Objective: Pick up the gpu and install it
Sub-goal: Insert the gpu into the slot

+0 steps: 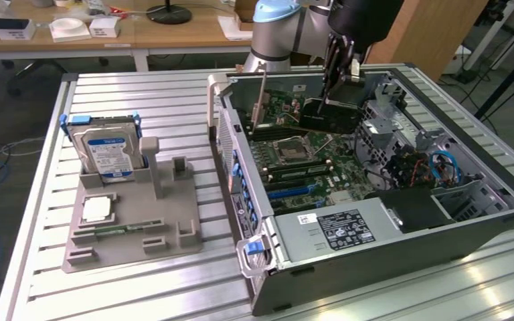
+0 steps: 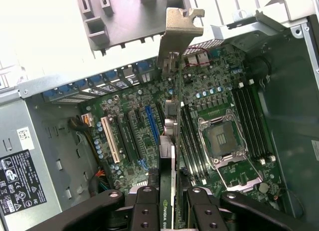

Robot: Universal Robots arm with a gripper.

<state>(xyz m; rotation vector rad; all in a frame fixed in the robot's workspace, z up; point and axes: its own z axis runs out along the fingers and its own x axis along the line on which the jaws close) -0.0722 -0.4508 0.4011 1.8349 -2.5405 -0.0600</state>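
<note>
The gpu [image 1: 328,115] hangs inside the open computer case [image 1: 266,267], above the motherboard [image 1: 315,164], its dark face showing in the exterior view. My gripper [image 1: 342,67] comes down from above and is shut on the card's upper edge. In the wrist view the gpu [image 2: 174,141] is seen edge-on, its silver bracket [image 2: 180,29] at the far end toward the case's rear wall. My gripper [image 2: 172,213] clamps the card between two black fingers [image 2: 147,211]. The card hovers over the expansion slots [image 2: 134,133], beside the CPU socket [image 2: 224,141], apart from the board.
A grey parts holder [image 1: 132,231] on the slatted table [image 1: 114,93] carries a silver hard drive [image 1: 107,154], a processor [image 1: 96,208] and a memory stick [image 1: 114,229]. The power supply [image 1: 337,227] and cables [image 1: 436,167] fill the case's near end.
</note>
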